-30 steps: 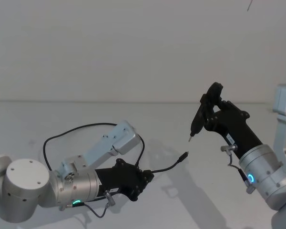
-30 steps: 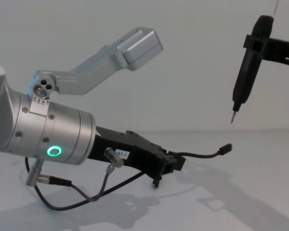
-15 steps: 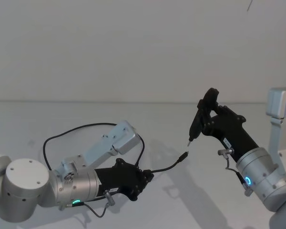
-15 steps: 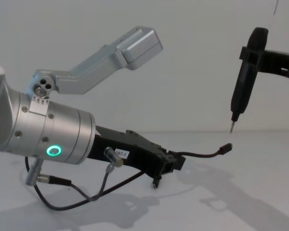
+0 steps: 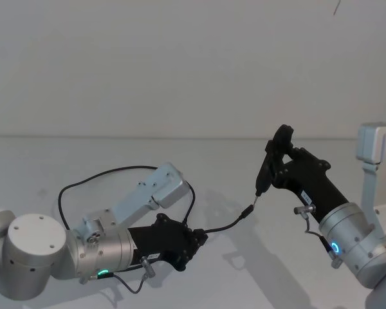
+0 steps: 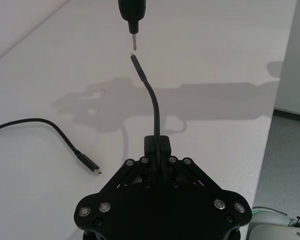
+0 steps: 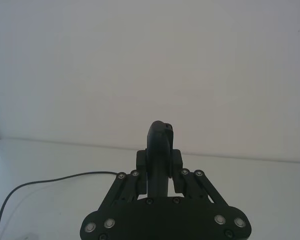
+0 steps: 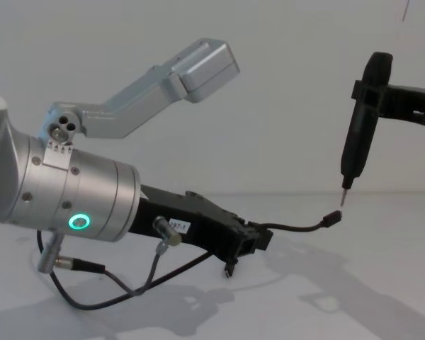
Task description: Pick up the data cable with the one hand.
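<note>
The data cable [image 5: 226, 225] is thin and black. My left gripper [image 5: 196, 237] is shut on it low over the white table, with a short length arching forward to a free plug [image 5: 248, 210]. The rest [image 5: 103, 175] loops back behind the left arm. In the left wrist view the left gripper [image 6: 157, 146] clamps the cable [image 6: 155, 102], and the other plug [image 6: 90, 165] lies on the table. My right gripper [image 5: 281, 161] is shut on a black pen-shaped tool [image 5: 269, 166]. In the chest view that tool [image 8: 357, 142] has its metal tip just above the free plug [image 8: 331, 219].
A silver camera bracket [image 8: 163, 85] juts up from the left wrist. A short grey cable with a metal connector [image 8: 71, 265] hangs under that wrist. The white table [image 5: 180, 154] runs back to a plain wall. A grey bracket [image 5: 373, 154] stands at the right.
My right gripper has brought the pen-shaped tool down and to the left, so its tip now hangs just above the cable's free plug. The left arm and cable have stayed still.
</note>
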